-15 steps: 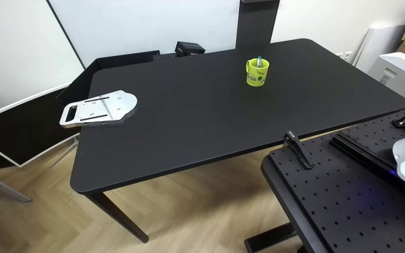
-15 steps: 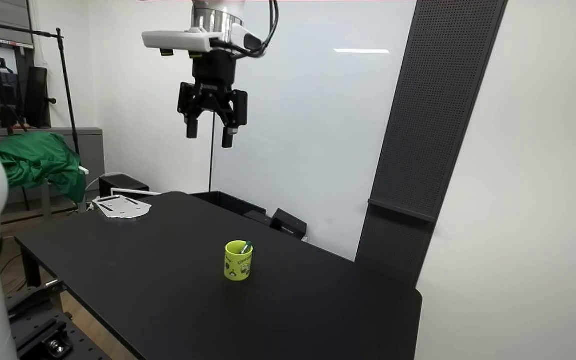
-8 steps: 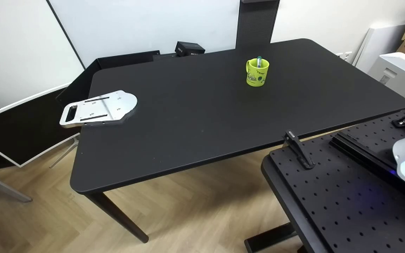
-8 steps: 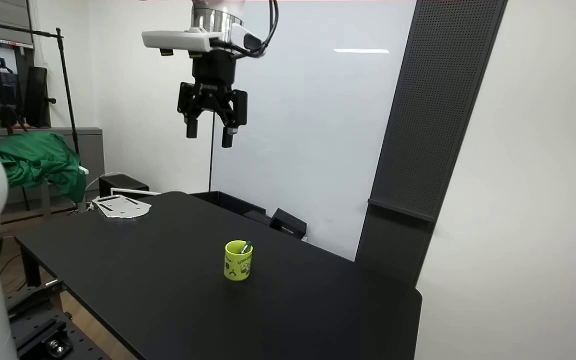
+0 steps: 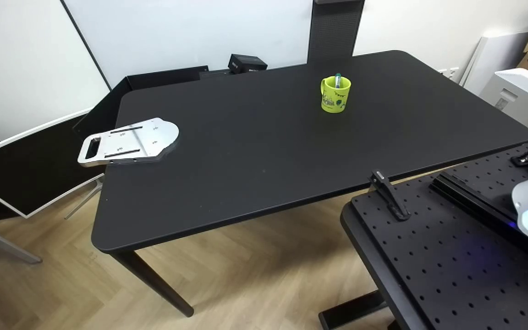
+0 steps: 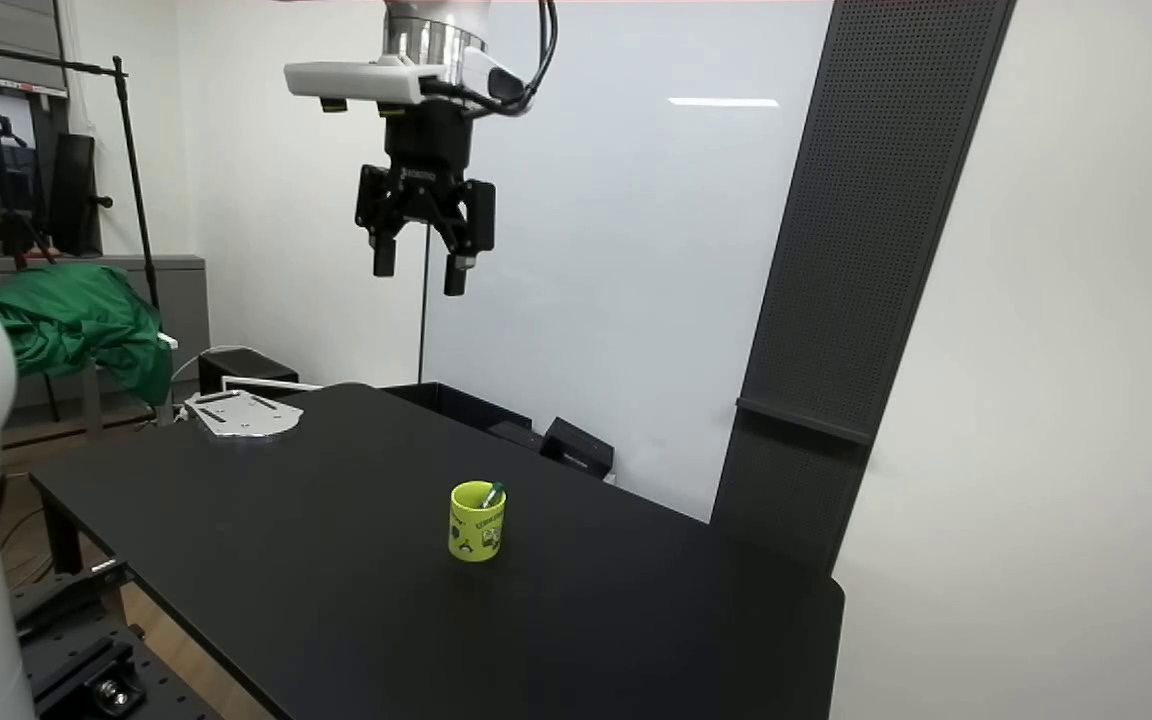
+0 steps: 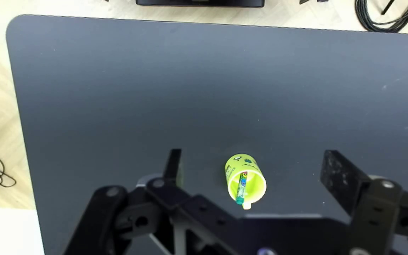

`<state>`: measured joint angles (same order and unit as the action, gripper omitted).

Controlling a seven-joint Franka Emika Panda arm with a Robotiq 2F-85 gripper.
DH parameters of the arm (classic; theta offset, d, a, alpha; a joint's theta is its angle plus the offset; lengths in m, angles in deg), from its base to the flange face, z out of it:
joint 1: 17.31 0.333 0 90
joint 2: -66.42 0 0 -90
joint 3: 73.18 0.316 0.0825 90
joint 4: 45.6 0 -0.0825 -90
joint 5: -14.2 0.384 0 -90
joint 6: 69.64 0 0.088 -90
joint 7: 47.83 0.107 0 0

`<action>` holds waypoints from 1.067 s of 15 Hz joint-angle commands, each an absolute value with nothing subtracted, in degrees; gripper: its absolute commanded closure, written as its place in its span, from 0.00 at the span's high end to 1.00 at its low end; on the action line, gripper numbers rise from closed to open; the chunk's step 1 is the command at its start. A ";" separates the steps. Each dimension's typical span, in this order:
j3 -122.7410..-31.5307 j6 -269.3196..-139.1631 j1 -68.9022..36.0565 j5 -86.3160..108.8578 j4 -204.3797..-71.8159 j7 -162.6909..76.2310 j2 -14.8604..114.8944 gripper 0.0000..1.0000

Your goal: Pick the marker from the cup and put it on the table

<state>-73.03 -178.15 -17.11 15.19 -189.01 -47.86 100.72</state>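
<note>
A slim, stick-shaped marker (image 7: 242,187), apparently plastic, with a teal-green end and a colourfully printed barrel, leans inside a lime-green, round, handled cup (image 6: 476,535), perhaps ceramic, which stands upright on a broad, matte black, rounded-corner table (image 5: 245,137) of a material I cannot tell. Well above, the black, hard-looking, two-fingered gripper (image 6: 419,270) hangs spread wide with nothing in its grasp. The marker should prove light, stiff and hardly fragile, but its probably smooth, round barrel may twist or slip in a shallow pinch. The best hold looks to be the green end, which pokes just past the rim; squeezing there squarely, without catching the cup wall, calls for care. Drawn out along its lean, it should come freely; once laid down, it may roll.
</note>
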 commanded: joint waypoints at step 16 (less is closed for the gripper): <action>-74.17 -180.71 -17.41 15.39 -186.68 -48.99 96.25 1.00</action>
